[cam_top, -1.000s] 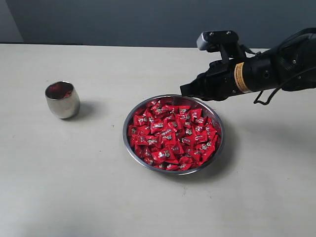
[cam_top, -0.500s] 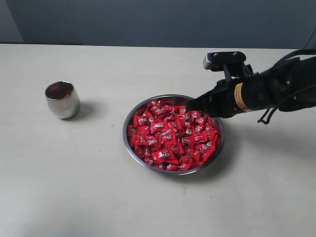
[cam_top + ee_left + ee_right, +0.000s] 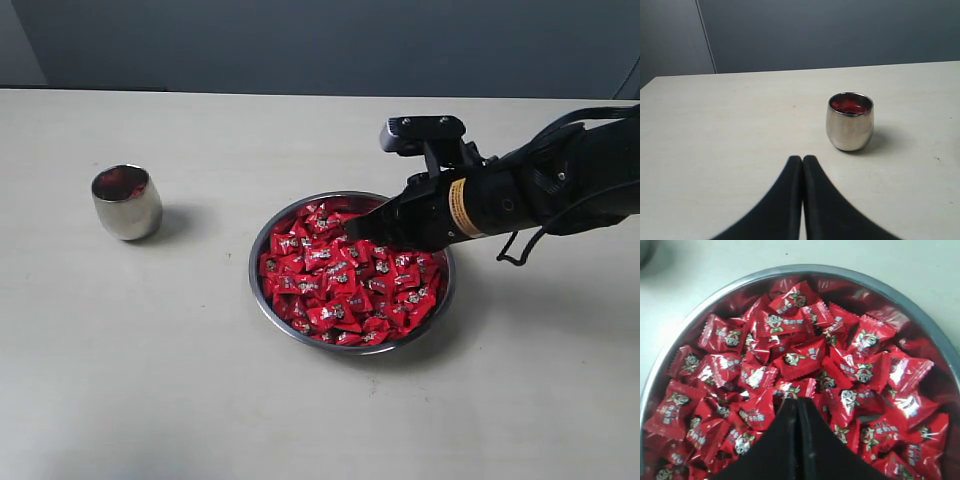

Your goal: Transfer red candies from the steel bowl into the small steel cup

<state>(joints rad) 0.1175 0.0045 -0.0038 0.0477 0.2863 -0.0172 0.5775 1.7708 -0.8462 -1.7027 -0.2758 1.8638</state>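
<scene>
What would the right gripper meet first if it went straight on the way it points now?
The red candies heaped in the steel bowl, just ahead of the shut right gripper; whether it touches them is unclear.

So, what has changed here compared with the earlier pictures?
The right arm came down and slightly leftward in the exterior view. Its shut jaws went from above the far rim of the steel bowl down to the red candies, at the far part of the pile. Nothing was visibly taken hold of. The bowl, the candies and the small steel cup stayed in place.
</scene>
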